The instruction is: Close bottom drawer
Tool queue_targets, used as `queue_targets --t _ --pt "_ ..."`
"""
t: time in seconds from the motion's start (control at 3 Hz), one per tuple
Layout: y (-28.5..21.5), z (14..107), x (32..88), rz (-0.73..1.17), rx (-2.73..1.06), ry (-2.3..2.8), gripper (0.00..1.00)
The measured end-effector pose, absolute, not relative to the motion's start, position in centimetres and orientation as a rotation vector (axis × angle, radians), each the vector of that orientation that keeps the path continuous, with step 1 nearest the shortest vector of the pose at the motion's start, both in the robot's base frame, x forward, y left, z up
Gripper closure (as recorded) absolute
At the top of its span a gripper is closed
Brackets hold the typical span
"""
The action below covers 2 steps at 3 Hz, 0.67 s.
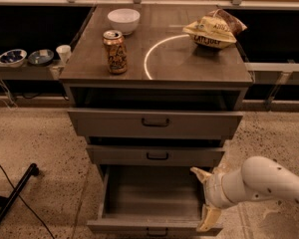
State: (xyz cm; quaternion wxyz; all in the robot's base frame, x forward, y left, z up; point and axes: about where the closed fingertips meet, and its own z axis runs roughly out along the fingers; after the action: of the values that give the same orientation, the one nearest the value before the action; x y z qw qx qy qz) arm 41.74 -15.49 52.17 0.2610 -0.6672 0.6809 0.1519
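Observation:
The bottom drawer (154,227) of the grey-brown cabinet is pulled far out, with its empty inside showing and its small dark handle at the lower edge of the view. The two drawers above it are only slightly out. My gripper (205,196), on the white arm coming from the right, is at the drawer's front right corner. Its fingers are spread, one fingertip (198,173) above the drawer's right wall, the other near the front panel. It holds nothing.
On the cabinet top (89,66) stand a drink can (115,52), a white bowl (123,20) and a chip bag (213,31). Small bowls and a cup (63,53) sit on a ledge at the left. A black stand leg (12,195) lies on the floor at the left.

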Motion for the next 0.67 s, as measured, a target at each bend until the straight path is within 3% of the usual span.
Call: queue_targets --t 0.67 --pt "-13.0 44.7 39.3 0.599 -1.844 1.593 0.0"
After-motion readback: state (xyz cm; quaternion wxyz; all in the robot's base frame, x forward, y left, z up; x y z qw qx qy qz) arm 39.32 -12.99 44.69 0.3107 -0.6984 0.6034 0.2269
